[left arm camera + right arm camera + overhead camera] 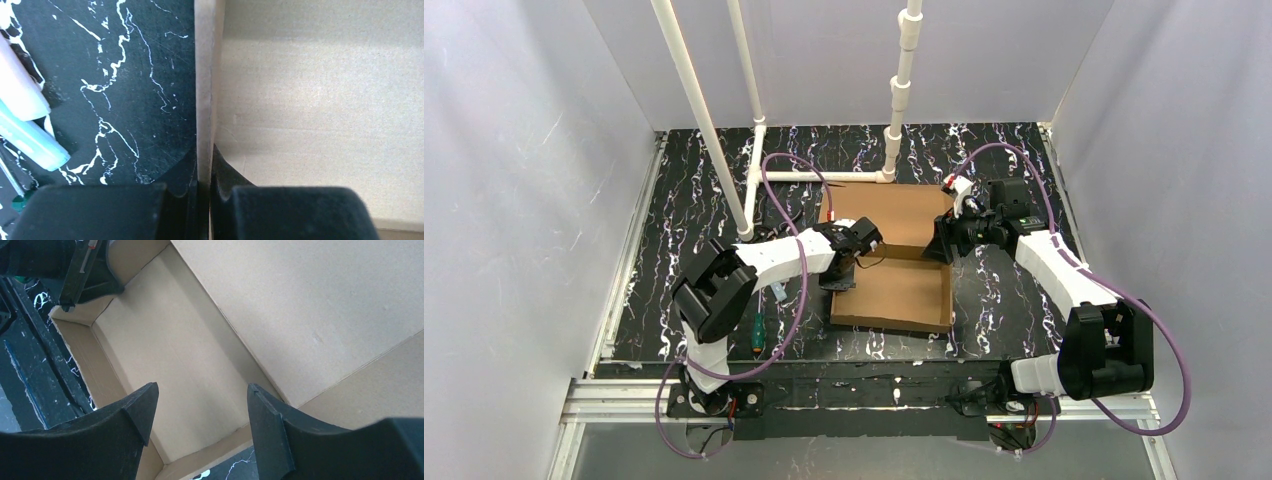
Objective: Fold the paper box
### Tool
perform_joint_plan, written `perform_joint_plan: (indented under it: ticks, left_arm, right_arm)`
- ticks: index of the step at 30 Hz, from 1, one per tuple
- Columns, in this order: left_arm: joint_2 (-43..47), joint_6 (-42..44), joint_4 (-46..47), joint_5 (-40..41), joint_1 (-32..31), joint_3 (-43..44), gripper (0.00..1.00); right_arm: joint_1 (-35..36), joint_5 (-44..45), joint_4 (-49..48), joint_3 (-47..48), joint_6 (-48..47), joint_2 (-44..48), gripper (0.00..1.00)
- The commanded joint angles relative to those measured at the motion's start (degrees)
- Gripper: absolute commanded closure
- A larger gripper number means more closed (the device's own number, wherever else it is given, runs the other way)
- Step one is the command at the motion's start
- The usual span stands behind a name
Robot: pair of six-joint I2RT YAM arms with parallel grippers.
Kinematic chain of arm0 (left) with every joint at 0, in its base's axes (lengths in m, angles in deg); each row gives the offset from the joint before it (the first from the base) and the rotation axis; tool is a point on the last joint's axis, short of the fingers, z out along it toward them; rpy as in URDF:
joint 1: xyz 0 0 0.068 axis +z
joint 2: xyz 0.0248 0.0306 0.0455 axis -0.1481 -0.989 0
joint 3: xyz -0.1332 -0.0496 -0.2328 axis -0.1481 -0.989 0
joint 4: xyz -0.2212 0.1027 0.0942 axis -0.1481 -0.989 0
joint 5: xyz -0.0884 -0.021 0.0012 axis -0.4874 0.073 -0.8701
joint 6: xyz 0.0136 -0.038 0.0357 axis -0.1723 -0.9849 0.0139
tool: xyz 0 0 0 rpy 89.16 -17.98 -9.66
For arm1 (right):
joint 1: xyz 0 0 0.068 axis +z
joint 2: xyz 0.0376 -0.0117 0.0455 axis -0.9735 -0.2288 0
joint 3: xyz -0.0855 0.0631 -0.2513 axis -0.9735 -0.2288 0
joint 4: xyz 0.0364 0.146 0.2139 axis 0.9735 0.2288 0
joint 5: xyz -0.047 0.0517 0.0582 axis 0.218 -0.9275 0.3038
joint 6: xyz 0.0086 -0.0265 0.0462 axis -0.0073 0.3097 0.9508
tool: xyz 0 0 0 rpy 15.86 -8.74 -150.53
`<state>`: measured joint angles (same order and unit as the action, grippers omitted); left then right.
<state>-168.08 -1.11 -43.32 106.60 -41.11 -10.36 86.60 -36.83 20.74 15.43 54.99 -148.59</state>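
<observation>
Left gripper (205, 167), jaws tight on paper box (320, 100) wall; right gripper (201, 392), jaws wide

The box (892, 292) lies on the table (684, 190), with pipes (824, 177) behind it and a tool (755, 335) to its left. The left gripper (842, 272) pinches its left wall. The right gripper (936, 245) hangs spread over its rear right corner.

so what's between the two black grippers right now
The plain brown corrugated cardboard box: its open tray spans from the left gripper, shut on its side wall, across to the open right gripper. The top external view shows it.
</observation>
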Motion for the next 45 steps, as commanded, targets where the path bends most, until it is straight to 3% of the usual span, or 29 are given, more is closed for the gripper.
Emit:
perform_joint_plan:
  ticks: [1,2,4,7,12,18,21,23,24,33,35,37,42,45]
  left_arm:
    - [1.1,3.3,-3.7,5.3,0.1,2.3,0.88]
    - [1.3,3.9,-3.8,4.8,0.1,2.9,0.67]
    - [1.7,4.4,-3.7,3.9,0.1,3.5,0.51]
    - [2.1,5.3,-3.6,2.0,0.7,4.6,0.44]
    - [3.1,7.0,-2.4,0.4,1.9,4.8,0.44]
    - [-0.1,7.2,-2.5,1.1,2.7,5.3,0.5]
    - [-1.9,7.0,-2.4,1.6,3.1,5.3,0.75]
    - [-2.7,7.0,-2.2,1.7,3.3,5.3,0.96]
    - [-2.9,7.1,-2.0,1.7,3.4,5.2,1.0]
    - [0.7,5.8,1.5,11.5,5.3,4.0,0.99]
    - [0.2,6.4,2.2,9.6,5.7,4.5,0.77]
    - [0.1,7.1,1.6,8.2,5.8,5.0,0.65]
    - [4.1,8.3,0.5,4.1,5.8,0.9,0.48]
    - [7.1,8.3,0.8,-1.2,5.8,-2.8,0.46]
  right_arm:
    - [-0.3,-0.8,0.1,-0.2,-1.4,-0.1,0.27]
    - [-0.4,-0.9,0.1,-0.2,-1.4,-0.1,0.27]
    - [-0.4,-0.9,0.1,-0.3,-1.4,-0.1,0.27]
    - [-0.6,-0.9,0.1,-0.3,-1.6,-0.2,0.27]
    - [-0.7,-1.2,0.3,-0.4,-1.7,-0.3,0.27]
    - [-0.7,-1.4,0.5,-0.3,-1.7,-0.6,0.27]
    - [-0.8,-1.5,0.6,-0.3,-1.8,-0.6,0.26]
    - [-0.8,-1.6,0.6,-0.3,-1.9,-0.6,0.26]
    - [-0.9,-1.6,0.7,-0.3,-2.0,-0.7,0.26]
    - [-0.9,-1.5,0.9,-0.2,-2.2,-1.2,0.26]
    - [-1.0,-1.3,0.9,-0.2,-2.4,-1.3,0.26]
    - [-1.2,-1.3,1.1,-0.2,-2.4,-1.4,0.26]
    - [-1.4,-1.7,1.2,-0.2,-2.5,-1.6,0.26]
    - [-1.4,-2.0,1.4,-0.1,-2.6,-1.9,0.26]
